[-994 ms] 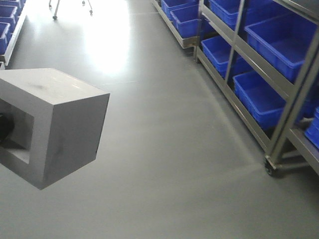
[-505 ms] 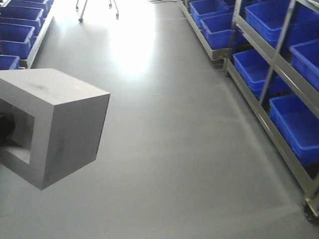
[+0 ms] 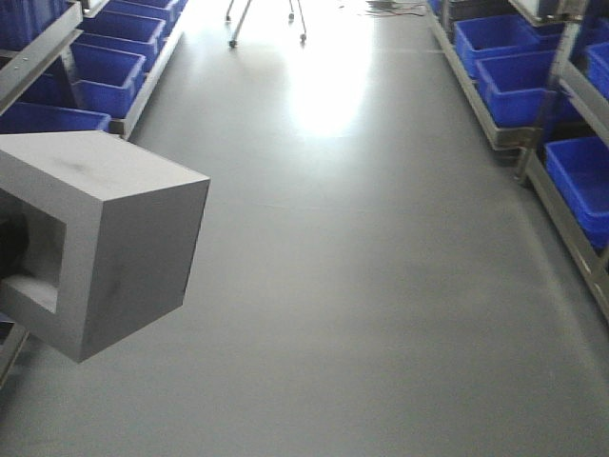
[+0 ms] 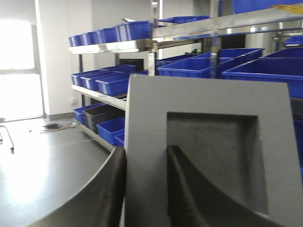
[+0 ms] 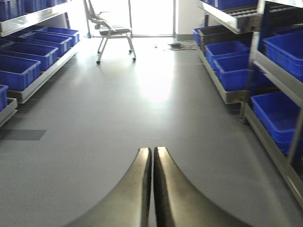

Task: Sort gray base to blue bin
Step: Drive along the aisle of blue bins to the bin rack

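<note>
The gray base (image 3: 105, 238) hangs in the air at the left of the front view, its square opening facing left. In the left wrist view the gray base (image 4: 208, 99) fills the lower right of the frame. My left gripper (image 4: 147, 150) is shut on one wall of it, with one black finger (image 4: 111, 189) outside and the other inside the recess. My right gripper (image 5: 152, 150) is shut with nothing in it, over bare floor. Blue bins line both sides: several blue bins (image 3: 509, 38) at the right, several blue bins (image 3: 95, 71) at the left.
Metal racks (image 4: 189, 28) loaded with blue bins flank a gray floor aisle (image 3: 362, 286). An office chair (image 5: 111, 26) on wheels stands at the far end near a bright window. A rack's low shelf edge (image 3: 571, 238) runs along the right.
The view has swung left: the right-hand rack and its bins slid toward the right edge, and the left-hand bins came into view. The gray base stays held at the same spot in frame.
</note>
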You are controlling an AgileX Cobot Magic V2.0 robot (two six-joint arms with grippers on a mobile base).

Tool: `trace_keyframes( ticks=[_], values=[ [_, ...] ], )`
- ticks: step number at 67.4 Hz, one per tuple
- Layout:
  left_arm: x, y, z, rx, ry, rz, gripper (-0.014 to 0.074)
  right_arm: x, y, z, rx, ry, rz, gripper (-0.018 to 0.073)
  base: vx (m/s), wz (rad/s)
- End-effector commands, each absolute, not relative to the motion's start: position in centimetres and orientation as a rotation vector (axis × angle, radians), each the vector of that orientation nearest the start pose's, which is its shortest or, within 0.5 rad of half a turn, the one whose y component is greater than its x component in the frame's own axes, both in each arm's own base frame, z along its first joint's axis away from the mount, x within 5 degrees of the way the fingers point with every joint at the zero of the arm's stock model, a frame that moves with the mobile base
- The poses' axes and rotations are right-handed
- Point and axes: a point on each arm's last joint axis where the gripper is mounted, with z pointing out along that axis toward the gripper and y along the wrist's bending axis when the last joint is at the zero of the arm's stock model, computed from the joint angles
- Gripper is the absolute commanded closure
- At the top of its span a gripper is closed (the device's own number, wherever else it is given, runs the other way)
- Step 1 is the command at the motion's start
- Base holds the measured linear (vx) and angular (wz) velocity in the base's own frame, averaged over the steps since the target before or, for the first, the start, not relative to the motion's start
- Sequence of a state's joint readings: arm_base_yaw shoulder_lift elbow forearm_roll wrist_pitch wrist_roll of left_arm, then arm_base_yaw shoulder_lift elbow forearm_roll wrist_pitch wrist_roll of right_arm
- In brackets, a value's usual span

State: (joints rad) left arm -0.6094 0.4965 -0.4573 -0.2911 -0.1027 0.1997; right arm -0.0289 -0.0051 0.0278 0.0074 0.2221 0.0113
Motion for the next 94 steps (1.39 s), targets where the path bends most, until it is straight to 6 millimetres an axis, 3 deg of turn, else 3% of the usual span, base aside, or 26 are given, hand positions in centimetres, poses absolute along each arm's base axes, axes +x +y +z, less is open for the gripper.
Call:
trace_keyframes(
  ticks=[1,94],
  values=[
    [9.05,-5.71,35.76,0.287,1.292,-0.568,0.0603,5.81,-0.18,18.87,0.026,1.676,-0.024,0.0564,0.41,0.35],
    [9.05,-5.71,35.76,0.287,1.292,-0.568,0.0603,5.81,-0.18,18.87,0.026,1.676,-0.024,0.0564,0.42,0.04]
  ],
)
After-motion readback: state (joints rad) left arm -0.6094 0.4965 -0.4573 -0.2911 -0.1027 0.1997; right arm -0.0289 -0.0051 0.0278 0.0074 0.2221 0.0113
